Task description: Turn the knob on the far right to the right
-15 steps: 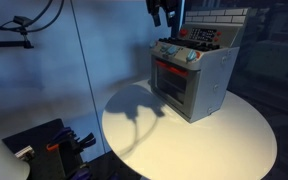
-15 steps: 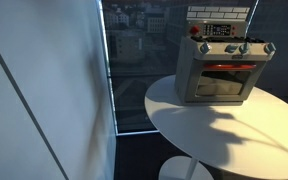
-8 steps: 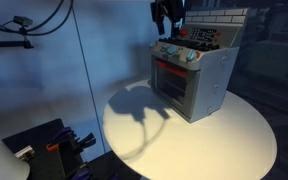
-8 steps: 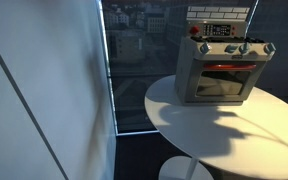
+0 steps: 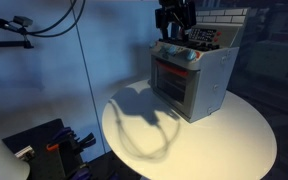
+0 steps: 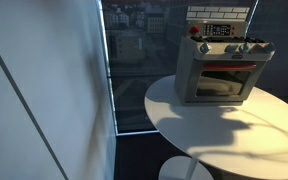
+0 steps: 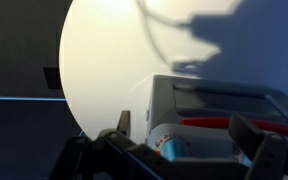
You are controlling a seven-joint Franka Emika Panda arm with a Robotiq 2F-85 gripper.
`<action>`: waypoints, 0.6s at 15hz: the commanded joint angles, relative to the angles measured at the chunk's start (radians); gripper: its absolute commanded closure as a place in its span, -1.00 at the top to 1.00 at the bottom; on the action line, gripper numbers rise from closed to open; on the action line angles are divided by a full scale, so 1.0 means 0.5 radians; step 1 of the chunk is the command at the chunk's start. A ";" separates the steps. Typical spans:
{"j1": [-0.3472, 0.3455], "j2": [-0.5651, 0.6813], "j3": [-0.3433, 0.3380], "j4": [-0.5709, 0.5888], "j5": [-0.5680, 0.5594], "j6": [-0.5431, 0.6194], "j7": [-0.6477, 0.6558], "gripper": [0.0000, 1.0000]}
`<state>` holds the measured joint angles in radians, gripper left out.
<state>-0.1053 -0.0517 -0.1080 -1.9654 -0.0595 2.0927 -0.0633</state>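
My gripper (image 5: 174, 36) runs off the top edge in an exterior view. It's dark on dark, so I can't make out the fingertips, and it covers the back of the toy oven (image 5: 209, 88) behind the knob row. The knob (image 6: 269, 47) is too small in both exterior views to read which way it points. The worktop (image 6: 219, 135) is cut by the right edge in one of them. In the wrist view the jaws are blurred and clipped by the lower edge. The oven is cut off at the right, and one blue knob (image 7: 174, 148) is half hidden behind the gripper body (can't tell which of the row). The oven interior is too dim to see.
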 commanded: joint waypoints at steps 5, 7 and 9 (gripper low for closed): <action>-0.010 0.039 -0.035 0.045 0.223 0.134 -0.430 1.00; -0.013 0.034 -0.039 0.012 0.245 0.247 -0.461 1.00; -0.015 0.035 -0.043 -0.025 0.263 0.372 -0.468 1.00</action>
<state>-0.1072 -0.0353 -0.1228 -1.9617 0.0395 2.2074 -0.2546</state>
